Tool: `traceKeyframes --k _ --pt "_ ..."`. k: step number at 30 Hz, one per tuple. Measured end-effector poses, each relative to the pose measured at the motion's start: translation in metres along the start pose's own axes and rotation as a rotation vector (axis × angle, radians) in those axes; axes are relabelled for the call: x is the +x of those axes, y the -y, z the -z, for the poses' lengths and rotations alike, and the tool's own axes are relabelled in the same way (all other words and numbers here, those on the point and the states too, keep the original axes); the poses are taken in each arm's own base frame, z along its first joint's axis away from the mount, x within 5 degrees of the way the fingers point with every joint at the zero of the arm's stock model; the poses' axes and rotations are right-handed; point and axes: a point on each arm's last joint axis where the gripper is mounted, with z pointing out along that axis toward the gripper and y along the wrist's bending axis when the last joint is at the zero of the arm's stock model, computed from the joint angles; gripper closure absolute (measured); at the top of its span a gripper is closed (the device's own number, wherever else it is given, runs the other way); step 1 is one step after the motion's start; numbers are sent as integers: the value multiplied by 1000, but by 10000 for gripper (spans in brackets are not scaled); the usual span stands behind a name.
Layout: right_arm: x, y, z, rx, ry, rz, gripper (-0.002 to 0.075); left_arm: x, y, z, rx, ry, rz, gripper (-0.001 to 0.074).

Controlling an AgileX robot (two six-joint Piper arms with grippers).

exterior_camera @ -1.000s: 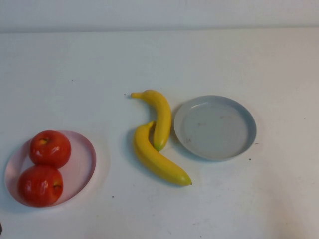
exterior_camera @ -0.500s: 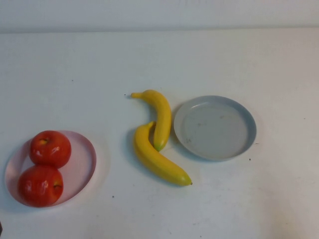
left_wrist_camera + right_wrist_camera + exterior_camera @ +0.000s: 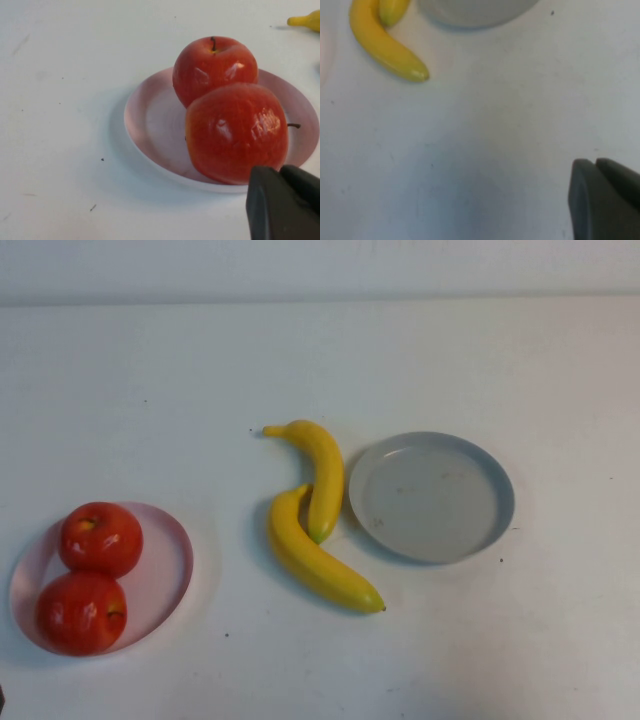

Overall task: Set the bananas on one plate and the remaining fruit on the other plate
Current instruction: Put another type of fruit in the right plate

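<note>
1. Nothing on the table has moved since the earlier frames: fruit and plates lie as they did, and neither arm enters my high view.
2. Nearest me, my left gripper sits low at the left near edge of the surface, its jaws closed on nothing, just short of the near apple.
3. My right gripper is likewise closed and empty, moving over bare surface on the right near side, well apart from the fruit.
4. On the pink plate at near left, the near apple touches the far apple just behind it; both apples rest inside the rim.
5. Toward the middle, the near banana lies on the surface, slanting from upper left to lower right, its green tip pointing near and right.
6. Behind it, the far banana curves down so its green tip rests against the near one's upper part; neither is on a plate.
7. Just right of the bananas is the grey plate, holding nothing; the far banana runs close along its left rim, and I cannot tell whether they touch.
</note>
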Motion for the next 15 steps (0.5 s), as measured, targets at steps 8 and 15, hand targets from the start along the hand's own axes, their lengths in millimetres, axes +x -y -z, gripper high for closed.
traceKeyframes --k 8,15 --pt "-44 -2 -28 62 -224 106 743 0 0 0 0 0 -1 731" --pt "-79 -52 -72 -21 -308 427 743 0 0 0 -1 0 -2 731"
